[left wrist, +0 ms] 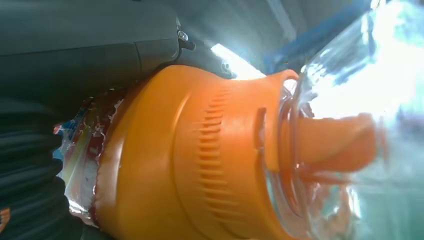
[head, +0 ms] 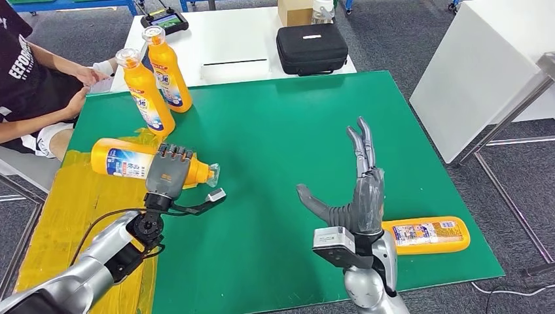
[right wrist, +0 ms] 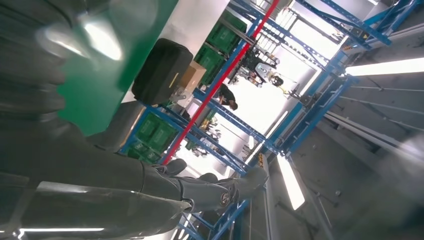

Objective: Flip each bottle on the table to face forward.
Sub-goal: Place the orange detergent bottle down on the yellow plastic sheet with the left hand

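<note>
four orange bottles are counted on or above the green mat (head: 275,131). two standing bottles (head: 157,78) are seen at ten o'clock. one lying bottle (head: 124,160) at nine o'clock is clasped by the left hand (head: 169,171). another flat bottle (head: 429,234) lies at four o'clock, beside the right hand (head: 357,190), whose fingers are spread, nothing held.

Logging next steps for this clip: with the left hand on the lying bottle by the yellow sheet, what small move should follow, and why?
Probably lower it, still on its side. The left hand grips the lying bottle near its neck, while two bottles already stand behind it. The right hand is open, holding nothing, with another lying bottle beside it.
</note>
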